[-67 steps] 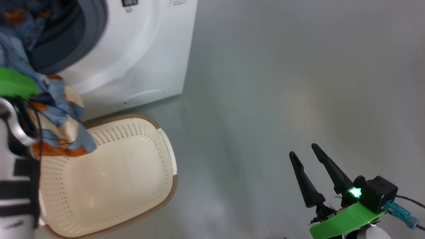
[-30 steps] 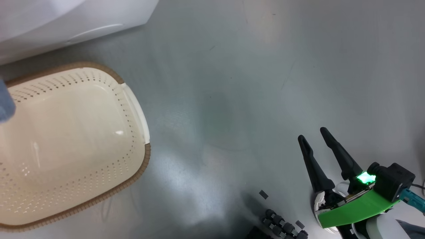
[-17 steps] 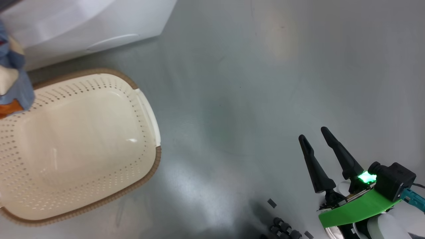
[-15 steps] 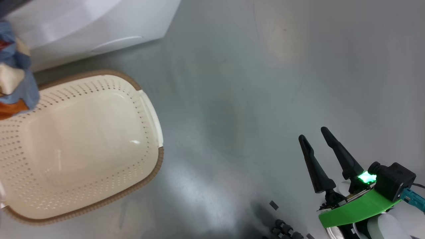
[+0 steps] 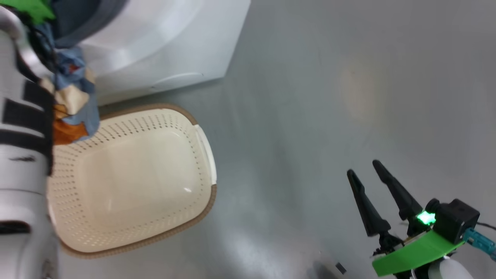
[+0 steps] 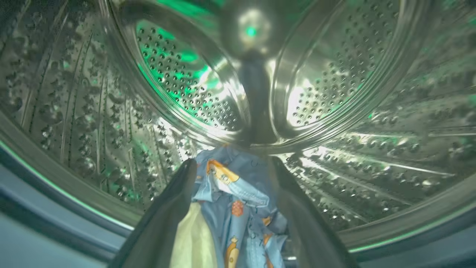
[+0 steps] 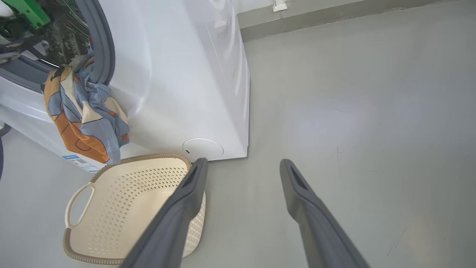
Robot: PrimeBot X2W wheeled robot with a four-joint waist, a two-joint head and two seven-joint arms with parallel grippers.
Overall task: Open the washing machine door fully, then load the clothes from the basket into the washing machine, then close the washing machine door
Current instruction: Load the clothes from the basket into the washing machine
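Observation:
My left gripper (image 6: 232,160) reaches into the steel drum (image 6: 178,74) of the white washing machine (image 5: 162,46), open around the light blue clothes (image 6: 234,208) with orange-brown prints. In the head view the rest of the clothes (image 5: 71,97) hang beside my left forearm (image 5: 23,155), over the machine's front and the basket's far rim. In the right wrist view the clothes (image 7: 85,115) drape out of the grey gasket (image 7: 102,48). The cream basket (image 5: 135,178) stands empty on the floor before the machine. My right gripper (image 5: 366,170) stands open, far right of the basket. The door is out of view.
The grey floor (image 5: 310,97) stretches open to the right of the machine and basket. A blue label (image 7: 80,160) sits low on the machine front, and a round white cover (image 7: 202,149) near its lower corner. The basket's white handle (image 7: 76,204) faces outward.
The head camera has swung back toward the machine. My left arm has come into view, its gripper now open around the clothes in the drum. The right gripper stays open.

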